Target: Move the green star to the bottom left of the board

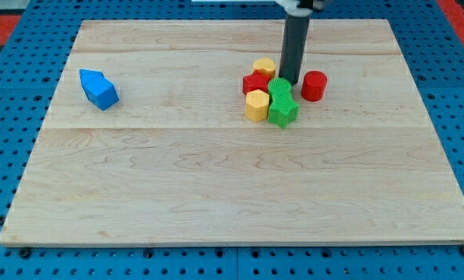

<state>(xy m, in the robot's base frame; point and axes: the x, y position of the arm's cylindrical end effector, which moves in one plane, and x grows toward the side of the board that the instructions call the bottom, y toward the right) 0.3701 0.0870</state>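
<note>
The green star (282,112) lies right of the board's middle, in a tight cluster. A second green block (279,89) touches it just above. My tip (289,82) stands at the upper right of that upper green block, between it and the red cylinder (314,85). A yellow block (257,105) touches the green star's left side. A red block (255,84) and another yellow block (265,68) sit above that.
Two blue blocks lie touching near the board's left edge. The wooden board (138,202) rests on a blue perforated table (6,93).
</note>
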